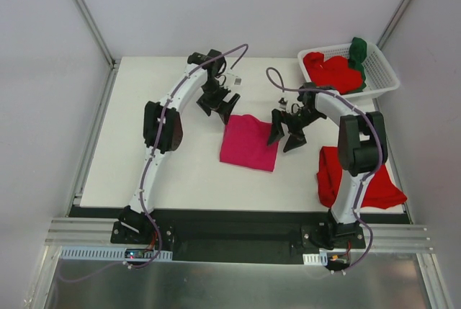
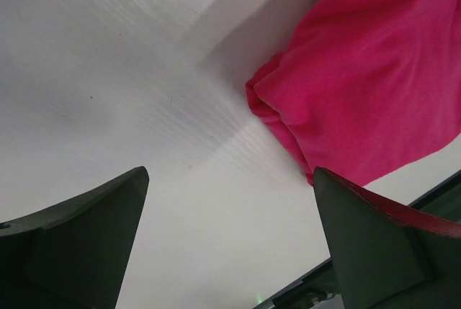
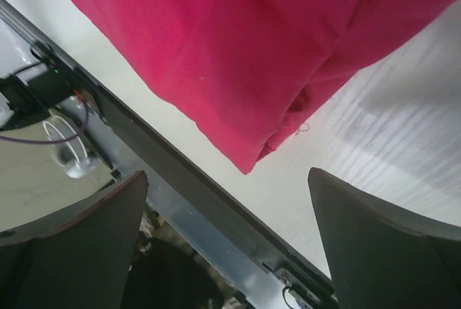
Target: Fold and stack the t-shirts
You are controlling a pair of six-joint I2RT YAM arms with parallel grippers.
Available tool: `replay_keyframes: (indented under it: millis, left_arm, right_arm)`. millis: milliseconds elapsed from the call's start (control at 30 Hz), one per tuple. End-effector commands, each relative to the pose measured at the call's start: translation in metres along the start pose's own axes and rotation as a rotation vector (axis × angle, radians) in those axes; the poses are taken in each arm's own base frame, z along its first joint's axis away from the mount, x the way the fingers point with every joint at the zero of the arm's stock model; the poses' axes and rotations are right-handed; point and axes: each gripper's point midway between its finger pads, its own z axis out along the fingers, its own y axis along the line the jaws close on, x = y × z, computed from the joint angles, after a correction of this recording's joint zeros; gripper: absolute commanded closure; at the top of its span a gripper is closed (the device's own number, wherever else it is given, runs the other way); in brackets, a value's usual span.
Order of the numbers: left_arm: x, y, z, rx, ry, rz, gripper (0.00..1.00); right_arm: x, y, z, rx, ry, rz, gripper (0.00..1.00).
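Left arm extends from its base at the near edge in a long arc toward the far side of the table (image 1: 180, 165), with the wrist turned down and back toward the centre. The left end effector (image 1: 217, 107) hangs at the far left corner of the magenta-pink t-shirt (image 1: 248, 143), fingers spread wide and nothing between them; the left wrist view shows bare table between the fingers and the shirt's bunched corner just beyond. Right arm stands steeply over its base, forearm reaching left toward the centre. The right end effector (image 1: 285, 136) points down just beside the shirt's far right edge, fingers likewise spread wide and empty. Contact between either end effector and the cloth cannot be confirmed. The magenta-pink t-shirt lies folded in a rough rectangle at mid-table, between the two end effectors. A red t-shirt (image 1: 382, 188) lies spread at the near right edge, partly behind the right arm. The white slotted basket (image 1: 383, 73) at the far right corner holds crumpled red t-shirts (image 1: 331, 71) and a dark green t-shirt (image 1: 358, 51) draped over its far rim.
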Motion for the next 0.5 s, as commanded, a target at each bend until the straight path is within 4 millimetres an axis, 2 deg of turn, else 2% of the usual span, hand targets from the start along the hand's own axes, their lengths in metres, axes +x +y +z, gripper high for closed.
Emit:
replay_keyframes:
  millis: [0,133,167,333,467]
  left_arm:
    - [-0.004,0.000,-0.006,-0.066,0.002,0.064,0.01]
    - [-0.008,-0.005,-0.005,-0.101,0.000,0.100,0.01]
    - [-0.010,-0.007,-0.006,-0.098,-0.006,0.104,0.01]
    - [-0.013,-0.013,-0.002,-0.035,-0.024,0.079,0.01]
    - [-0.020,-0.019,0.004,0.067,-0.056,0.034,0.01]
  right_arm:
    - [-0.038,0.000,-0.011,-0.093,-0.125,0.046,0.03]
    - [-0.052,-0.022,-0.009,-0.075,-0.159,0.078,0.04]
    - [-0.056,-0.022,-0.010,-0.093,-0.170,0.084,0.04]
    - [-0.089,-0.041,-0.016,-0.158,-0.260,0.155,0.04]
    - [-0.109,-0.043,-0.020,-0.214,-0.315,0.170,0.04]
